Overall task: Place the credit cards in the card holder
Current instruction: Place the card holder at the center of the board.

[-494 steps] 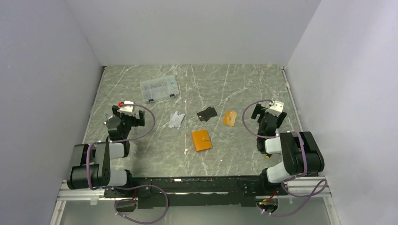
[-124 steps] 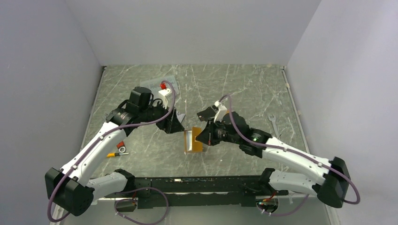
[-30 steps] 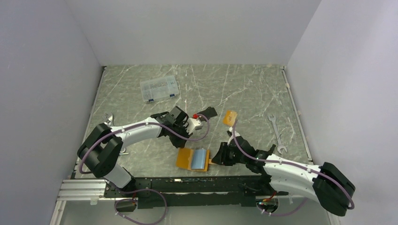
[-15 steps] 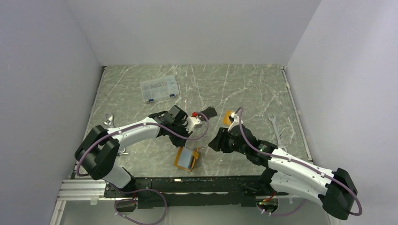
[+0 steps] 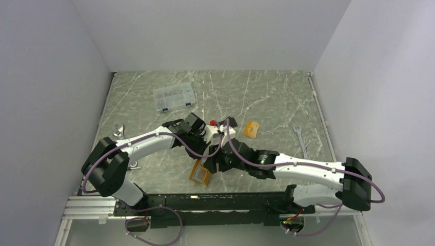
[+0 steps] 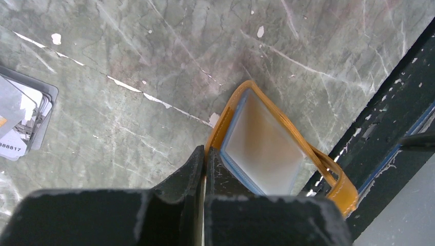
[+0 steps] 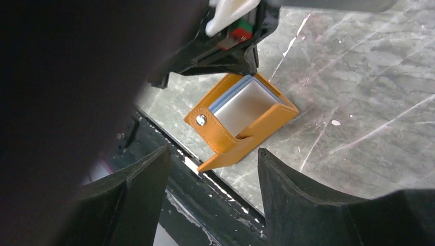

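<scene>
We are pinching the rim of the wallet (image 6: 261,141) in our closed left pincer (image 6: 204,154), propping it open on the desk (image 6: 128,61). Our right pincer (image 7: 209,156) is hovering above, wide open, empty.

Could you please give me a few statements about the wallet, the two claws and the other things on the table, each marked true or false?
1. The left claw is shut on an edge of the thick orange leather-like wallet. True.
2. The right claw is gripping the wallet. False: its fingers stand wide apart and hold nothing.
3. The wallet is snapped closed. False: it gapes open, with its pale blue-grey inside showing.
4. A thin orange card lies flat on the green marble-patterned table, apart from the wallet. True.
5. The clear plastic compartment box touches the wallet. False: it sits far off, toward the table's back left.
</scene>
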You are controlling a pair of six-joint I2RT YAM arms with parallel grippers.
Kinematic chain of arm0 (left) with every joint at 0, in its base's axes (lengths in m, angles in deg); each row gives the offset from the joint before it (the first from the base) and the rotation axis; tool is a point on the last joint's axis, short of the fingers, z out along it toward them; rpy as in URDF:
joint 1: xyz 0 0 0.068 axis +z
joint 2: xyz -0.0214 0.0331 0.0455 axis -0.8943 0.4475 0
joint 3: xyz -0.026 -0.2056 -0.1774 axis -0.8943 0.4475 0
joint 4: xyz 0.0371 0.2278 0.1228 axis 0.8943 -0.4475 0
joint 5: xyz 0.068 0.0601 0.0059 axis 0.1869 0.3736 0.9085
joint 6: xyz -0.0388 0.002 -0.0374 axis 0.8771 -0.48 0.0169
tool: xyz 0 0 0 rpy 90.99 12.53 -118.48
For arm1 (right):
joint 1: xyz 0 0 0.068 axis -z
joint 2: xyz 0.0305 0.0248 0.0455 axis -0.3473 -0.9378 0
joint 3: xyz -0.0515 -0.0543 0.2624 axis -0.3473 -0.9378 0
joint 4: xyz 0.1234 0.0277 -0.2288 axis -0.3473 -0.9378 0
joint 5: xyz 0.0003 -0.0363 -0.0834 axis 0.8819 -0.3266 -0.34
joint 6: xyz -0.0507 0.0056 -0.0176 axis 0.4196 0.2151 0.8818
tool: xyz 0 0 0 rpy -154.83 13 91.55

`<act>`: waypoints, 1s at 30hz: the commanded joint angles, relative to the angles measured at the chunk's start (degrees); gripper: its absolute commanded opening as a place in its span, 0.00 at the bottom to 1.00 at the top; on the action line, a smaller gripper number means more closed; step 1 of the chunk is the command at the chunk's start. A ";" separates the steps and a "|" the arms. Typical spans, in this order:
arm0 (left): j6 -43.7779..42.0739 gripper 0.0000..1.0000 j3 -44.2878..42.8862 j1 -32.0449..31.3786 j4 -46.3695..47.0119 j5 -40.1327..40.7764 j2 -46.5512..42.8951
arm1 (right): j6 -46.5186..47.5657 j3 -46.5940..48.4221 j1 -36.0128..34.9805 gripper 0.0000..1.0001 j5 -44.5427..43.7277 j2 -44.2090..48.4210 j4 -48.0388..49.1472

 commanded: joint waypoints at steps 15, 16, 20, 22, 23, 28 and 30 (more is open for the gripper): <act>7.16 0.00 -6.33 3.87 -3.92 -7.18 -4.14 | -9.78 -10.08 -10.63 0.59 -21.59 1.22 4.83; 7.44 0.00 -5.70 4.58 -3.35 -8.36 -4.38 | -10.87 -12.26 -10.21 0.58 -21.55 3.01 6.06; 9.96 0.00 -4.92 5.19 -2.31 -9.69 -4.28 | -14.34 -18.28 -7.22 0.55 -20.70 8.73 8.19; 10.23 0.00 -4.71 5.18 -1.94 -10.29 -4.28 | -14.44 -18.98 -6.39 0.55 -20.21 9.49 7.64; 10.38 0.00 -4.57 5.13 -1.61 -10.32 -4.33 | -14.23 -18.77 -6.00 0.54 -20.00 9.33 7.20; 10.41 0.00 -4.36 5.18 -1.09 -10.81 -4.52 | -13.16 -16.13 -4.92 0.50 -17.39 4.66 5.56; 10.31 0.00 -4.95 5.09 -1.44 -10.36 -4.63 | -13.41 -15.44 -4.13 0.49 -17.04 3.63 4.55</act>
